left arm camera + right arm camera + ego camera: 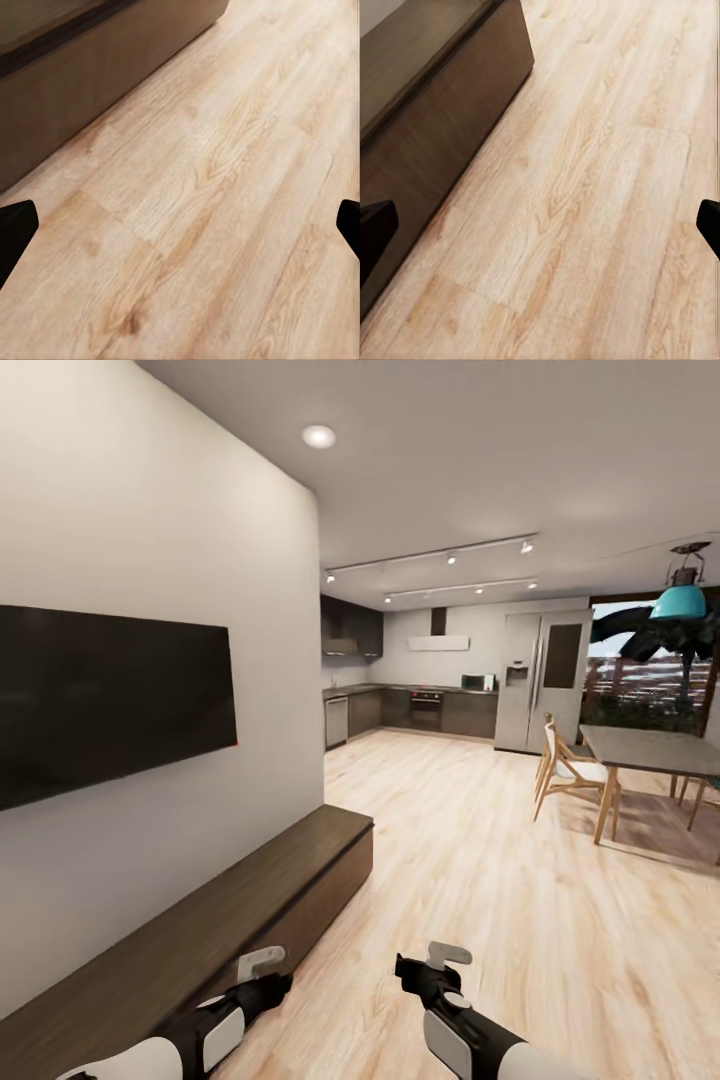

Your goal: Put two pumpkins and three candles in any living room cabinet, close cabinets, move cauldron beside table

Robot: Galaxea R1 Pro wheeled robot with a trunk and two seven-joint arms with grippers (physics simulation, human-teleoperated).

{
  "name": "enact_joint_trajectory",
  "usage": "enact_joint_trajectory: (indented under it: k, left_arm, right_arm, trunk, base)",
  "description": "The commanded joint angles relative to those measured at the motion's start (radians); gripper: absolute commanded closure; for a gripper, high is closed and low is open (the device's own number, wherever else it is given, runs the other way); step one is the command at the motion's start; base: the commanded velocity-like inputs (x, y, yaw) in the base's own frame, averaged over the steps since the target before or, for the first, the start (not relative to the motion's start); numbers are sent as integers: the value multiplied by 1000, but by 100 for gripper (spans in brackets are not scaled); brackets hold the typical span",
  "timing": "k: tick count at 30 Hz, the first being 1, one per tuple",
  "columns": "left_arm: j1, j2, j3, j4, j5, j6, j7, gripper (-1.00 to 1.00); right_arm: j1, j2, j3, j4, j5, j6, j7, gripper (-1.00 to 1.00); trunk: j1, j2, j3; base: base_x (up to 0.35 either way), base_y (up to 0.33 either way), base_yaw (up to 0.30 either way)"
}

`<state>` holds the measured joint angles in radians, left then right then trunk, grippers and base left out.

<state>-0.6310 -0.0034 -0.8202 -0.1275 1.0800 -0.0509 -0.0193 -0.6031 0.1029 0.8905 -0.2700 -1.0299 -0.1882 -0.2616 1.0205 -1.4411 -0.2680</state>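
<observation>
Cabinet, long, low and dark brown, running along the wall just left of the left gripper, fronts flat, plain and shut along the stretch in sight. Seen again from the left wrist and the right wrist, close beside both arms, standing on pale wood floor. No handle or knob visible on those fronts, so probably a rigid, fairly heavy door, best taken at an edge or top lip rather than mid-panel; smooth veneer likely slippery under hard fingertips. Left gripper empty, fingers spread wide, dark tips at opposite borders of its wrist view with bare floor between. Right gripper likewise empty and spread wide, a fingertip at each side edge of the frame. Pumpkins, candles, cauldron and coffee table not in sight at this moment, so still to be found. Above the cabinet, a black wall screen. Further ahead and to the right of the right gripper, a dining table with wooden chairs; beyond, a kitchen with a steel fridge.
</observation>
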Motion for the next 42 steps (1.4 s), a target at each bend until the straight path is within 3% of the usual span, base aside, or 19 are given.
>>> enact_joint_trajectory:
  k: [1, 9, 18, 23, 37, 42]
  left_arm:
    - [-1, 0, -8, 1, 10, -4, -2, -100]
    - [-1, 4, -7, 0, 9, -7, -2, -100]
    - [-1, 1, -10, 0, 9, -15, -2, -100]
    - [-1, 1, -11, 0, 9, -17, -2, -100]
    - [-1, -1, -14, 0, 9, -16, -4, -100]
    - [-1, -2, -16, 0, 8, -17, -3, -100]
  right_arm:
    - [-1, -3, 8, 0, -10, -5, -2, -100]
    - [-1, -10, 8, 1, -41, -5, 3, -100]
    - [-1, -11, 8, 7, -47, -4, 4, -100]
    - [-1, -28, 7, 7, -49, -1, 6, -100]
    - [-1, -76, 8, 10, -249, 91, 51, -100]
    - [-1, -81, 7, 50, -275, 93, 58, -100]
  trunk:
    - [0, -1, 0]
    - [0, -1, 6]
    - [0, -1, 13]
    - [0, -1, 18]
    - [0, -1, 13]
    - [0, -1, 5]
  base:
    - [0, 0, -250]
    - [95, -64, -259]
    - [104, -58, -263]
    - [4, -2, -268]
    - [0, 0, -246]
    - [0, 0, -151]
